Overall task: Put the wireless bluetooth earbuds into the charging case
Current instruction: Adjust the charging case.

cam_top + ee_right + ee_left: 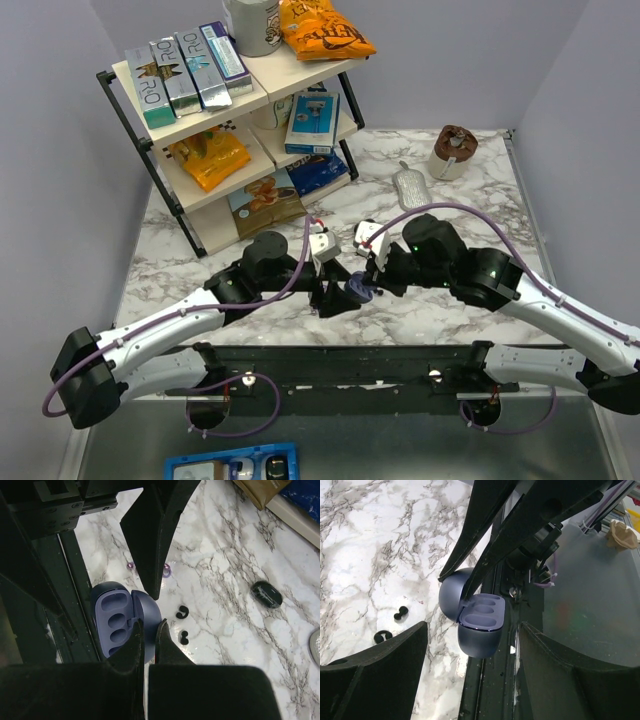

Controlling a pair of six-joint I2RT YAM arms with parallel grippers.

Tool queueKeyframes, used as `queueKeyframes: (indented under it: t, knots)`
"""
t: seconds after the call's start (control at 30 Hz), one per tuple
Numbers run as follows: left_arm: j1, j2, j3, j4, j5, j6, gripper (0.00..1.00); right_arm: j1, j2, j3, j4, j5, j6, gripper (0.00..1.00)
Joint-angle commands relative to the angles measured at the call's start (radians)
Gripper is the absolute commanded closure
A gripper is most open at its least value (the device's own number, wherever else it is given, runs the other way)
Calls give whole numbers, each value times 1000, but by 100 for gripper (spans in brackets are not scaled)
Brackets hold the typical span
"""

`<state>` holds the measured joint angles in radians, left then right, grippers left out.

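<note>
The left hand (pixel 472 626) is standing wide open, gripping nothing, its matte black fingers (pixel 380 680) flanking the charging case (pixel 480 622). This smooth, rounded navy shell is gaping open, its moulded sockets (pixel 112 617) empty. The right hand (pixel 149 626) is pinching the domed lid (pixel 147 606), nearly closed. Two small curved black earbuds (pixel 182 612) are lying loose on the veined marble tabletop (pixel 235 580), just beside.

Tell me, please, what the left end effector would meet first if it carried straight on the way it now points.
Probably the open charging case, held by the right end effector: it sits ahead of the left end effector, between its spread fingers, though depth is unclear.
</note>
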<state>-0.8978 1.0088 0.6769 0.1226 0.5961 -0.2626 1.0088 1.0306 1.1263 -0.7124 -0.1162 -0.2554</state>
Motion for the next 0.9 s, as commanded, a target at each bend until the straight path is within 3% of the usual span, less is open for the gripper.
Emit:
queueKeyframes:
  t: [0.0, 0.37, 0.47, 0.63, 0.87]
  knots:
    - [3, 7, 10, 67, 31, -15, 20, 11, -3, -10, 7, 15, 4, 99]
    - [2, 27, -8, 101, 51, -33, 32, 13, -3, -16, 13, 13, 11, 99]
    - [3, 28, -14, 106, 54, -38, 30, 11, -9, -17, 14, 16, 15, 99]
    - [3, 10, -37, 103, 25, -38, 18, 13, -20, -19, 21, 18, 18, 99]
    - [3, 2, -56, 124, 14, -50, 20, 13, -21, -17, 24, 16, 24, 99]
